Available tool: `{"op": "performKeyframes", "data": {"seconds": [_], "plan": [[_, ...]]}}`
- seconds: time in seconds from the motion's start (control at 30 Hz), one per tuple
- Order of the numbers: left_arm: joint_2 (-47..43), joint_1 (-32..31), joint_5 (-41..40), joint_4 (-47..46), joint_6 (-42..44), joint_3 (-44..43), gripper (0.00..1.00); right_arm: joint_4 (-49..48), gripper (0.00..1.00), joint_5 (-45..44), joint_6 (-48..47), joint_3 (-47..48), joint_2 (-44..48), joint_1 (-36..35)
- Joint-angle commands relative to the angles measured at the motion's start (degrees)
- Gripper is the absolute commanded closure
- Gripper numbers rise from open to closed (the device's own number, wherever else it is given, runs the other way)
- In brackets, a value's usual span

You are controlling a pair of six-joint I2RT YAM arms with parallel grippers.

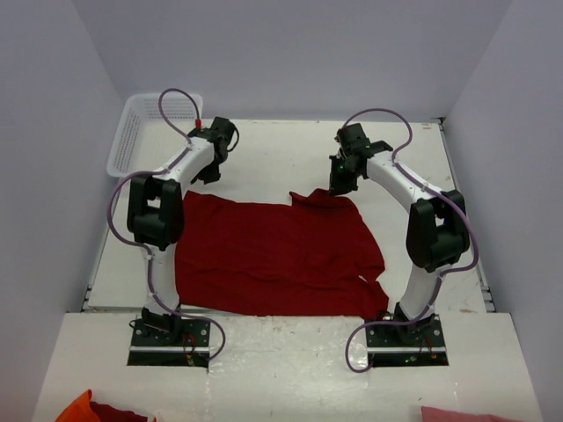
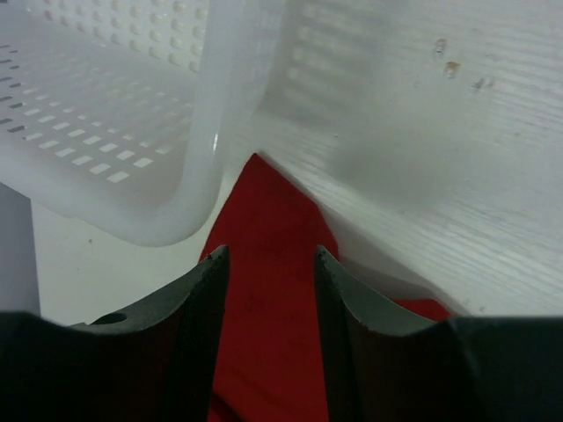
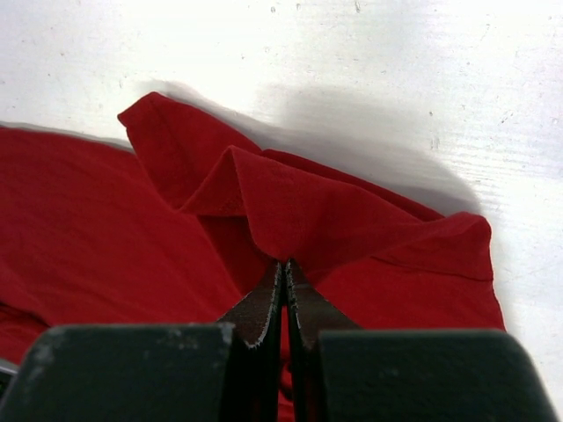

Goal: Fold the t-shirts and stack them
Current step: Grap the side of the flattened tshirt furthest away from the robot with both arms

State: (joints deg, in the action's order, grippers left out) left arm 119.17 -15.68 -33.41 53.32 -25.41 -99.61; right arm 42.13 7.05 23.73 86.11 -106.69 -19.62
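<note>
I count one dark red t-shirt (image 1: pixel 273 255) and one white basket (image 1: pixel 132 132) at the table's (image 1: pixel 264 149) far left corner. The t-shirt lies spread out mid-table, its long axis running left to right in my top view; I cannot tell which way the collar points. My right gripper (image 3: pixel 285 264) is pinched tight on a raised fold at the shirt's far edge. My left gripper (image 2: pixel 268 253) hovers with its fingers apart over the far left corner, near the basket.

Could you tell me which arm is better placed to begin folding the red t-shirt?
Likely the right: the right gripper is shut on a raised fold of the t-shirt, while the left gripper hangs open near the basket.
</note>
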Motion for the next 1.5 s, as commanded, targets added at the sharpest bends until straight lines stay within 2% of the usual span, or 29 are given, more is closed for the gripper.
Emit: {"op": "performKeyframes", "data": {"seconds": [0.0,0.57,1.1,1.47], "plan": [[0.4,1.3,-5.8,3.0,1.9,-2.3,0.55,-1.6,1.0,0.3,-1.0,-0.6,2.6,-0.3],[4.9,3.5,0.6,-1.3,3.2,-1.0,0.57,-2.4,1.0,1.9,0.1,-1.2,2.5,2.0],[9.0,3.5,1.1,-0.9,4.0,-4.1,0.56,3.0,1.0,-1.7,-1.0,9.6,0.7,8.7],[11.8,3.6,3.0,-1.4,3.8,-5.1,0.56,3.7,1.0,-1.6,-1.7,10.6,0.3,10.6]]}}
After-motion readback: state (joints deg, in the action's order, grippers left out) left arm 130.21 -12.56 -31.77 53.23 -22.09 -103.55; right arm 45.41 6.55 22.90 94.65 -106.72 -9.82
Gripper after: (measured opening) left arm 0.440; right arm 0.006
